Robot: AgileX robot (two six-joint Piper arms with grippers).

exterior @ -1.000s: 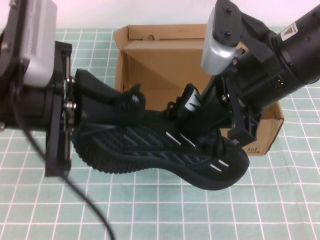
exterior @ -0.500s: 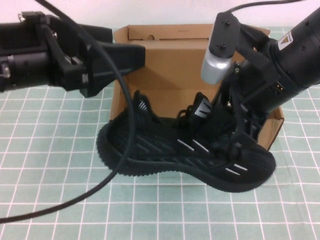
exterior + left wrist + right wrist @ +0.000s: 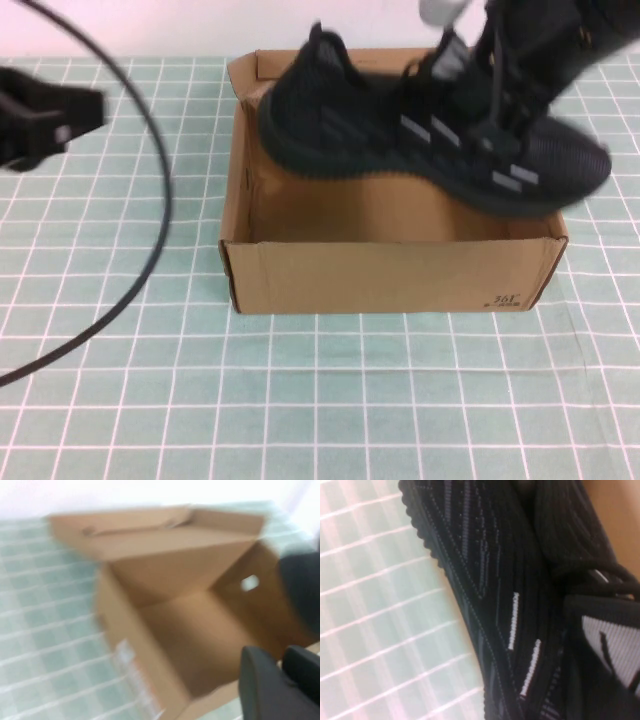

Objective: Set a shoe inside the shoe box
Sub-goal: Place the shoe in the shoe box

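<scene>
1. At the left edge of the high view, the left hand (image 3: 45, 125) is over the table (image 3: 320, 400), well apart from the shoe box (image 3: 390, 275). Its fingers (image 3: 262, 690) look close together with nothing between them, though I cannot tell the exact gap

2. The shoe box stands in the middle of the frame with its lid folded back, and its brown floor is bare

3. The shoe (image 3: 430, 130) hangs in the air over the back part of the box. Its long axis runs left to right, with the heel at upper left and the toe lower at the right, past the right wall

4. The right hand (image 3: 505, 95), at the upper right, is closed on the shoe near the laces, so this arm is the nearer one. I judge the shoe must go down, with the toe brought left inside the wall
</scene>
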